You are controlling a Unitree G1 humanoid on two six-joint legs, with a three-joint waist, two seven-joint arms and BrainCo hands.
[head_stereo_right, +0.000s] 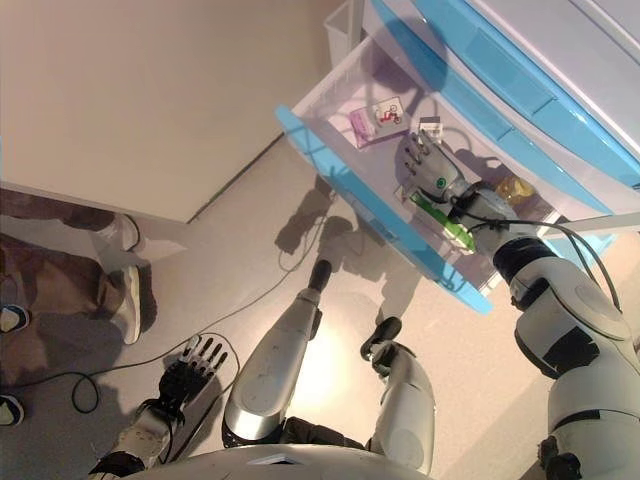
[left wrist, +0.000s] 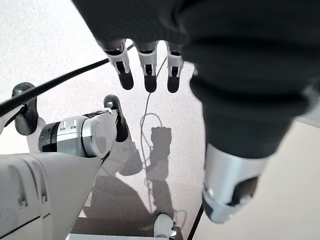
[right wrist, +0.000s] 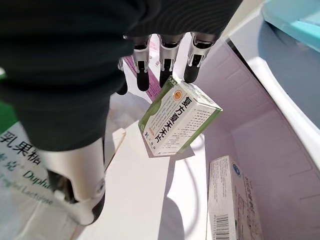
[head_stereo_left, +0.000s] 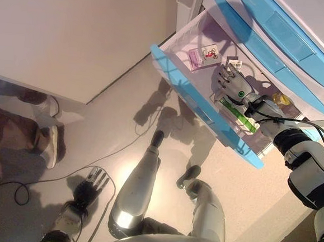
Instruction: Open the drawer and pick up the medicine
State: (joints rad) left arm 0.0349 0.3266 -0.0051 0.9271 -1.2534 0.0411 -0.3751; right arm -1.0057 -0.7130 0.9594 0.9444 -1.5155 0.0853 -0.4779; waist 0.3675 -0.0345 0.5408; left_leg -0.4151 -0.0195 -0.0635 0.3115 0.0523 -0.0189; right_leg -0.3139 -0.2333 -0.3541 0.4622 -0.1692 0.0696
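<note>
The drawer with the pale blue front (head_stereo_left: 205, 108) stands pulled out. My right hand (head_stereo_left: 236, 86) is inside it, fingers (right wrist: 165, 62) straight and open. Their tips touch the top edge of a green-and-white medicine box (right wrist: 179, 118), which is tilted up on one edge on the drawer floor. The thumb (right wrist: 82, 195) stays apart from the box. A white box with a barcode (right wrist: 232, 200) lies along the drawer wall. A pink-and-white box (head_stereo_left: 196, 57) lies at the drawer's far end. My left hand (head_stereo_left: 92, 183) hangs open near the floor.
A long green-and-white box (head_stereo_left: 238, 116) lies under my right wrist. More blue-fronted drawers (head_stereo_left: 281, 29) stand shut above. A person's legs and shoes (head_stereo_left: 45, 140) are at the left by a white cabinet (head_stereo_left: 74, 30). A white bin (head_stereo_left: 188, 2) stands beside the drawer unit.
</note>
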